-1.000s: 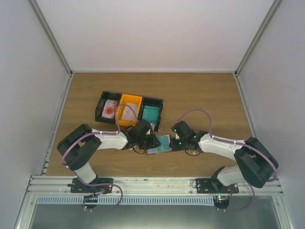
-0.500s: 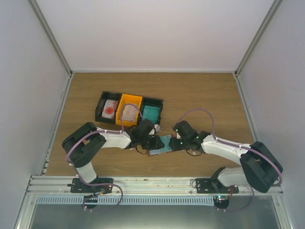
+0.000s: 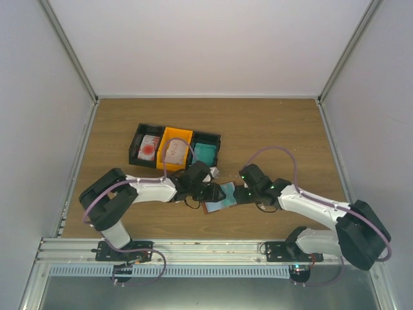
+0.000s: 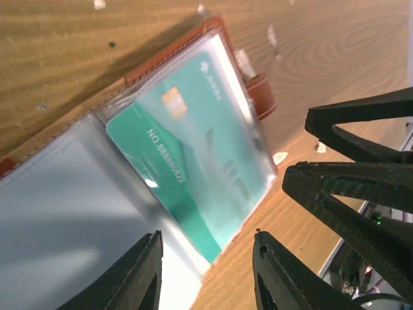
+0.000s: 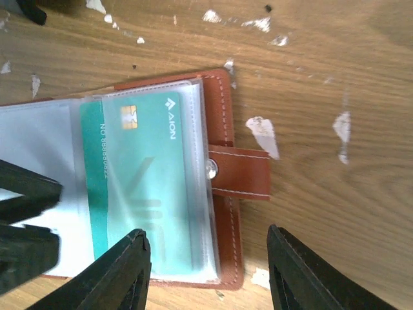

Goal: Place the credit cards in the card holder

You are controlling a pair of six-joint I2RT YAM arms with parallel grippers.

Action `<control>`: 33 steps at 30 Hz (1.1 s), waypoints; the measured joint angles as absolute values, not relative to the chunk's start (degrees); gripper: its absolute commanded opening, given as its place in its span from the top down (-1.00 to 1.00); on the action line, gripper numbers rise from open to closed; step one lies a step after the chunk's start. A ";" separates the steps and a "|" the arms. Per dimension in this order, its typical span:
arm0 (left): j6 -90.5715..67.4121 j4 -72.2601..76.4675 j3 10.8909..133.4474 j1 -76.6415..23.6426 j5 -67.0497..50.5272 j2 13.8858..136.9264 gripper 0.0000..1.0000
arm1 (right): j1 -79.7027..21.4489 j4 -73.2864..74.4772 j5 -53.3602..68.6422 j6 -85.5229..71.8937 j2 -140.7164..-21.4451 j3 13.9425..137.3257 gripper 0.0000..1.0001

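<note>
Closest in, about midway along the near edge of the tabletop (image 3: 277,129), the card holder (image 5: 227,103) lies open and flat, leather down and clear sleeves up, so a card can slide in from the side. One teal card (image 5: 151,174) sits in the sleeve on the strap side, with its chip and lettering readable through the plastic. Whether its end is fully past the sleeve mouth I cannot tell. The snap strap (image 5: 244,171) sticks out onto the wood unfastened, which leaves the holder free to lie open. The left gripper (image 4: 206,236) hovers over the card's end with its fingers moderately apart and nothing between them, probably placed to nudge the card or pin the sleeve. The right gripper (image 5: 206,231) hangs over the strap side with jaws wide, gripping nothing. It straddles the holder's edge, likely to steady it against sliding. The two grippers face each other across the holder, close but apart. Small white scraps (image 5: 261,132) dot the wood nearby. Farther back, toward the far-left corner, three bins (image 3: 177,131) stand touching in a row: black, orange, black. They sort the supply by kind: white cards with a red mark (image 3: 148,150), pale cards (image 3: 174,154) and teal cards (image 3: 205,154). Judgement: the task is at an early stage, since most cards are not yet in the holder.
</note>
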State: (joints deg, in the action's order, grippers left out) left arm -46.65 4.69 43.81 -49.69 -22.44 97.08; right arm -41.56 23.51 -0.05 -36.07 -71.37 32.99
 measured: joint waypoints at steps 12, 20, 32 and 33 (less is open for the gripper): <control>-41.39 -10.17 44.36 -49.04 -5.96 75.07 -0.69 | -41.56 29.21 -3.44 -35.62 -60.69 36.42 -0.10; -37.10 -19.94 44.34 -42.37 4.21 59.07 -0.98 | -41.56 29.06 -2.61 -35.33 -58.96 38.15 -0.11; -30.98 -27.09 44.14 -22.98 -0.08 54.96 -0.64 | -41.63 23.29 2.04 -34.06 -68.34 42.65 -0.05; -30.81 -27.24 44.21 -21.34 -1.65 56.53 -0.55 | -41.65 22.92 2.09 -33.98 -69.38 42.83 -0.05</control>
State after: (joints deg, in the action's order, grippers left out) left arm -30.81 -27.24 44.21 -21.34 -1.65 56.53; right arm -41.65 22.92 2.09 -33.98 -69.38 42.83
